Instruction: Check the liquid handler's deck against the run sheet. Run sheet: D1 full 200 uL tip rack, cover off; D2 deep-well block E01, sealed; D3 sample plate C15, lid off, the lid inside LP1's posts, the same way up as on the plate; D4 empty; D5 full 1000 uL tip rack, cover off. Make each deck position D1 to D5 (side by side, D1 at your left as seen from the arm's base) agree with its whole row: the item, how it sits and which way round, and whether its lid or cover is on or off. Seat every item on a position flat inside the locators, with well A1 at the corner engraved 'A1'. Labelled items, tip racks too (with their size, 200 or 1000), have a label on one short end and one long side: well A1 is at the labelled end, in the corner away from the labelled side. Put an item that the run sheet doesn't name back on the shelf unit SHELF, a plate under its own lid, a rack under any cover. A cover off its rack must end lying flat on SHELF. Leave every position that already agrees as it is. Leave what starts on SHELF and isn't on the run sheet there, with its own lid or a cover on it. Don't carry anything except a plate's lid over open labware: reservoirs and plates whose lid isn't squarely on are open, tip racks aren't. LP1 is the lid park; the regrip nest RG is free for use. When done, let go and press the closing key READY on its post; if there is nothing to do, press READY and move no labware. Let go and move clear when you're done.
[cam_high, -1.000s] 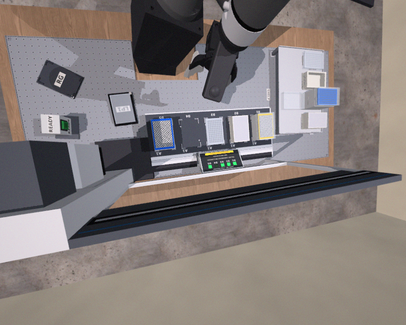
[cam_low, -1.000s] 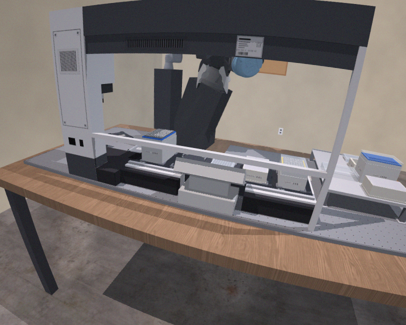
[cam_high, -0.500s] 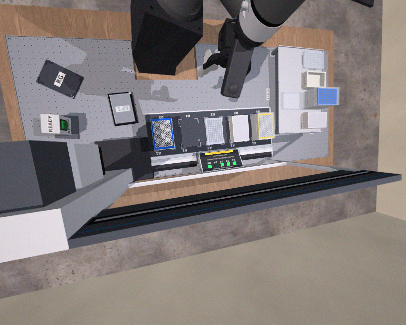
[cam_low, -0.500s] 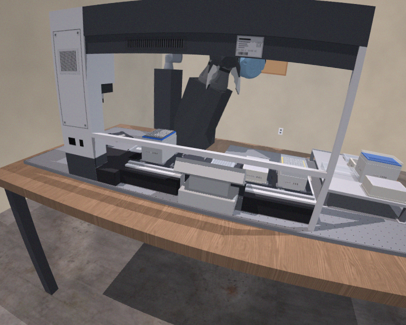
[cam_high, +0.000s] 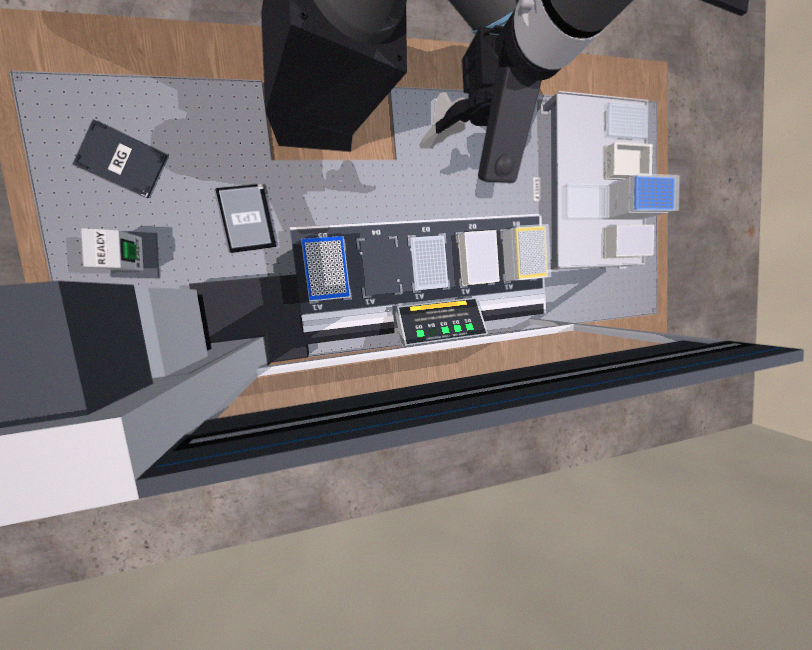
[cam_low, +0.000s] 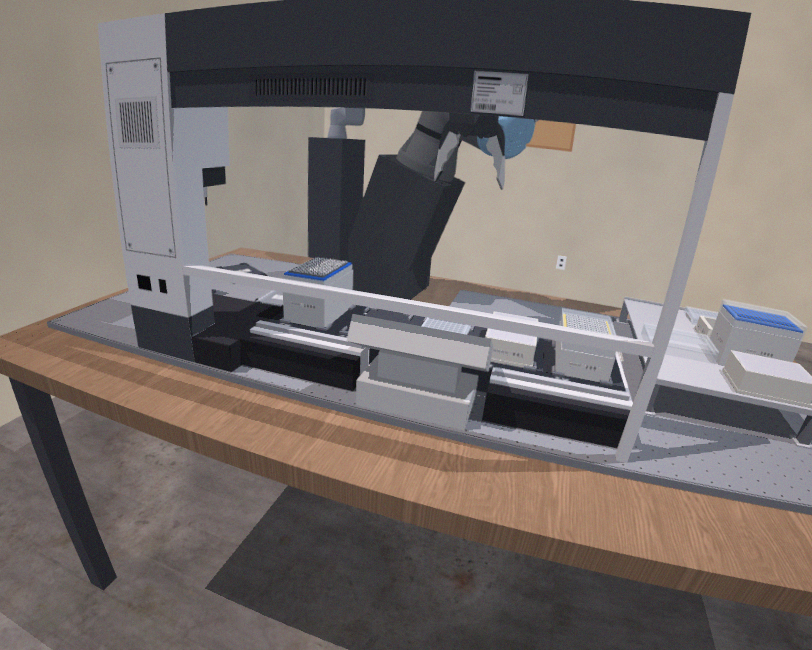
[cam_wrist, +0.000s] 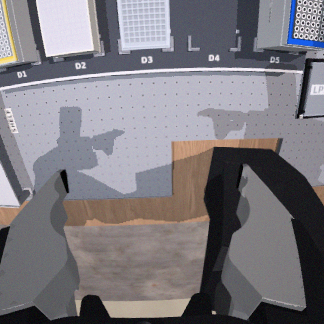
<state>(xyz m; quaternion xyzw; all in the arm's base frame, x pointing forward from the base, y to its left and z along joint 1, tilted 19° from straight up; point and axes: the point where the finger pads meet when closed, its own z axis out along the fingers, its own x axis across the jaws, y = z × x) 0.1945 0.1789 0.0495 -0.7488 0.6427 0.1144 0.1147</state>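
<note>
My gripper (cam_high: 461, 113) is open and empty, high above the perforated board behind the deck; it also shows in the side view (cam_low: 474, 159) and the wrist view (cam_wrist: 150, 200). On the deck, a yellow-rimmed tip rack (cam_high: 531, 252) sits uncovered at D1. A white-topped deep-well block (cam_high: 480, 256) sits at D2. An uncovered well plate (cam_high: 429, 260) sits at D3. D4 (cam_high: 379, 264) is bare. A blue-rimmed tip rack (cam_high: 325, 267) sits uncovered at D5. The lid park LP1 (cam_high: 245, 217) holds a flat grey panel showing its label; I cannot tell if a lid lies there.
SHELF (cam_high: 606, 183) at the right holds a well plate (cam_high: 626, 119), a beige box (cam_high: 628, 159), a blue-topped rack (cam_high: 655, 192) and white covered items. The READY key (cam_high: 128, 249) and nest RG (cam_high: 120, 159) are at the left. The handler's frame overhangs the deck's front.
</note>
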